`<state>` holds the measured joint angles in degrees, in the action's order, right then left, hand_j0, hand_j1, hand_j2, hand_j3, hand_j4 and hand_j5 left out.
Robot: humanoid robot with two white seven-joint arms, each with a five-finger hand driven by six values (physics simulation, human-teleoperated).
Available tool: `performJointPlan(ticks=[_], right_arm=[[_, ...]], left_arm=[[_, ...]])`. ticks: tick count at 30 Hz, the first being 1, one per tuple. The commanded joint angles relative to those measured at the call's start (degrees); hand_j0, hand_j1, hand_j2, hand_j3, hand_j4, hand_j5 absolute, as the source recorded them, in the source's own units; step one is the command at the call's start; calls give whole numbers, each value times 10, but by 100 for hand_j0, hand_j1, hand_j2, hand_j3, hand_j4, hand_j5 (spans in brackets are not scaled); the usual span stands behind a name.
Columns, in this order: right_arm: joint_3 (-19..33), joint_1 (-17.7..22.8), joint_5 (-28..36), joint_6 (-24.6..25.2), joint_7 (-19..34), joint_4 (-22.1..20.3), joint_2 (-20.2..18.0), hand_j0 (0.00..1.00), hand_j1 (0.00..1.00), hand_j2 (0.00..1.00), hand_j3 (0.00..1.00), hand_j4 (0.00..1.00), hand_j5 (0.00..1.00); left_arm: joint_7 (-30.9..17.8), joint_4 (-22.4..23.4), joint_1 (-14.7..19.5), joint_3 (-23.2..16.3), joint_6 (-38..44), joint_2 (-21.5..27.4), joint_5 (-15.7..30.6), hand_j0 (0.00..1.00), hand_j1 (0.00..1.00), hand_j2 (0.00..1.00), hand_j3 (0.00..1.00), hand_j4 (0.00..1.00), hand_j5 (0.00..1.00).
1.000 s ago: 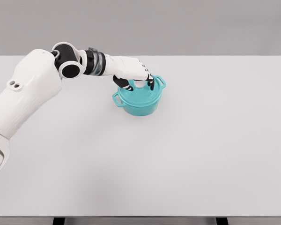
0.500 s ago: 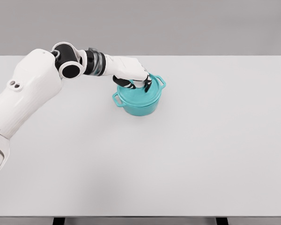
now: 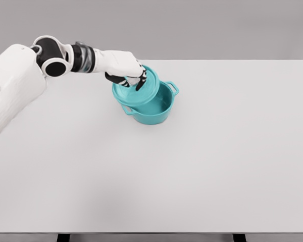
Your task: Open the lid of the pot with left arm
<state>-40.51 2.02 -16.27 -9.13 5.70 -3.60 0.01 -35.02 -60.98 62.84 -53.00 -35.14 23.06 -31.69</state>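
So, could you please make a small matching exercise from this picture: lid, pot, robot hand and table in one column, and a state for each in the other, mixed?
Column 1:
1. lid
2. pot
3. left robot hand
4. table

Column 2:
A. white, carries the pot
B. grips the lid from above
C. open, standing on the table
D. lifted and tilted, shifted to the left of the pot

Pairs: 1-D, 2-C, 3-B, 4-A
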Motion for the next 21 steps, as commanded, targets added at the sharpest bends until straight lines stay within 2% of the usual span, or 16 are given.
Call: performJointPlan(ticks=[1, 5, 10, 11, 13, 15, 16, 17, 21], right_arm=[[0, 0, -1, 0, 0, 0, 0, 100, 100, 100, 100, 100, 100], [0, 0, -1, 0, 0, 0, 0, 100, 100, 100, 100, 100, 100], [0, 0, 0, 0, 0, 0, 0, 100, 100, 100, 100, 100, 100], [0, 0, 0, 0, 0, 0, 0, 100, 100, 100, 100, 100, 100], [0, 0, 0, 0, 0, 0, 0, 100, 100, 100, 100, 100, 100], [0, 0, 0, 0, 0, 0, 0, 100, 100, 100, 100, 100, 100], [0, 0, 0, 0, 0, 0, 0, 100, 100, 100, 100, 100, 100], [0, 0, 0, 0, 0, 0, 0, 100, 100, 100, 100, 100, 100], [0, 0, 0, 0, 0, 0, 0, 100, 100, 100, 100, 100, 100]], left_arm=[[0, -13, 0, 5, 1, 44, 2, 36, 36, 36, 36, 36, 36], [0, -12, -8, 4, 1, 107, 0, 37, 37, 37, 37, 37, 37], [0, -7, -25, 0, 1, 129, -2, 40, 40, 40, 40, 40, 40], [0, -7, -29, -1, 1, 132, -1, 49, 49, 49, 49, 49, 49], [0, 9, -33, -1, 1, 133, -1, 74, 74, 74, 74, 74, 74], [0, 14, -34, -2, 1, 131, -1, 84, 84, 84, 84, 84, 84], [0, 14, -34, -2, 1, 131, -1, 96, 96, 96, 96, 96, 96], [0, 14, -34, -2, 1, 131, 1, 100, 100, 100, 100, 100, 100], [0, 32, -34, -2, 1, 124, 5, 100, 100, 100, 100, 100, 100]])
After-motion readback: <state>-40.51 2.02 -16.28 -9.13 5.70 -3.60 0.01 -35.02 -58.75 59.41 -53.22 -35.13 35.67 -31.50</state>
